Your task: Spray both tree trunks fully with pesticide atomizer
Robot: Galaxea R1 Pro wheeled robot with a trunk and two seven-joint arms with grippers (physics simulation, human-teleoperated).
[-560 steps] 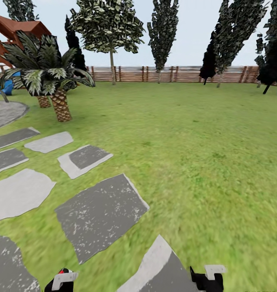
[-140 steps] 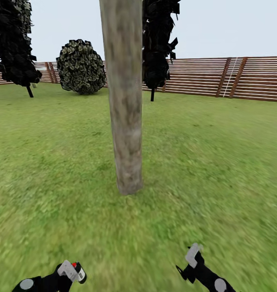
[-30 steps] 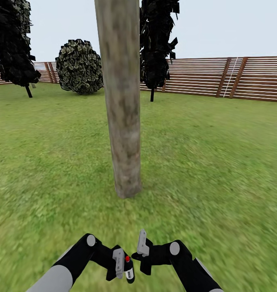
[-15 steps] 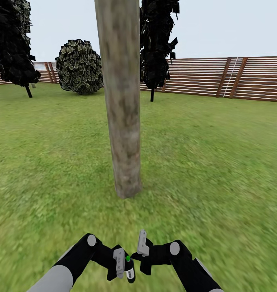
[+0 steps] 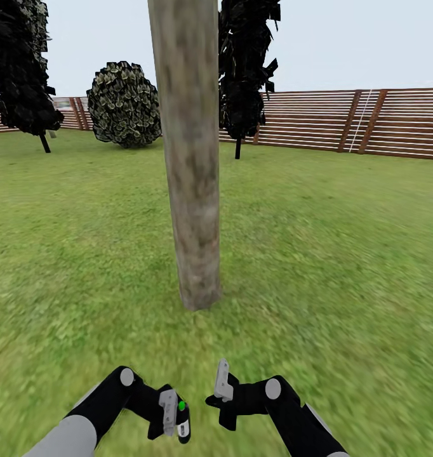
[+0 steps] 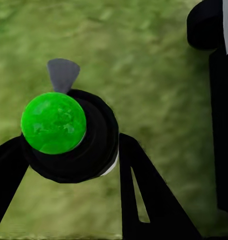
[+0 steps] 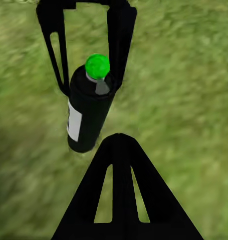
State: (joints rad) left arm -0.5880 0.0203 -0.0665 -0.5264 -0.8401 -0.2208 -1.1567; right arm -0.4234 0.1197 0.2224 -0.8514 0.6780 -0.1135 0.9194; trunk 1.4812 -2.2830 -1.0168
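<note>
- The small dark pesticide atomizer (image 5: pixel 183 424) with a white label and a green top sits pinched between the two fingers of the left pincer (image 5: pixel 176 420), low over the green grass floor (image 5: pixel 343 266), its top pointing up and forward.
- In the left wrist view the black fingers (image 6: pixel 139 192) press against the bottle (image 6: pixel 76 137) on either side, the round green cap facing the camera.
- The right pincer (image 5: pixel 218 392) hangs just beside the bottle, apart from it; I cannot tell how its jaws stand.
- The right wrist view shows the bottle (image 7: pixel 88 110) upright in the other pincer's grip above the grass.
- The thick mottled grey-beige tree trunk (image 5: pixel 190 158) rises straight ahead of both arms, near them.
- A brown slatted wooden fence (image 5: pixel 343 124) closes the lawn's far edge.
</note>
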